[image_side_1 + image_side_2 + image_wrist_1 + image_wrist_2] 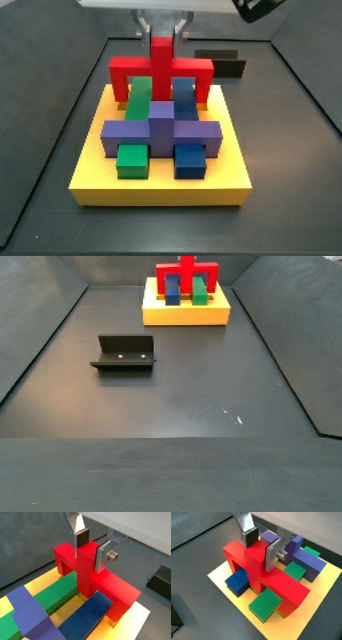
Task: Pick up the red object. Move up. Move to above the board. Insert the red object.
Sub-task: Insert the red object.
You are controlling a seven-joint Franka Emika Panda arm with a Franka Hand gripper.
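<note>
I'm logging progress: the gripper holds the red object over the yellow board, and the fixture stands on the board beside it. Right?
Not quite. The gripper does grip the red object at the yellow board, but the fixture stands on the dark floor, well apart from the board, as a side view shows.

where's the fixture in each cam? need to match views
Wrist view: fixture, a dark block on the floor at the frame edge, beyond the red object.
Wrist view: not identifiable; only a dark sliver at the lower corner, cannot tell.
Side view: fixture behind the red object, partly hidden.
Side view: fixture on open floor, nearer the camera than the board.
Shared landmark: the red object, with the gripper at its upright.
</note>
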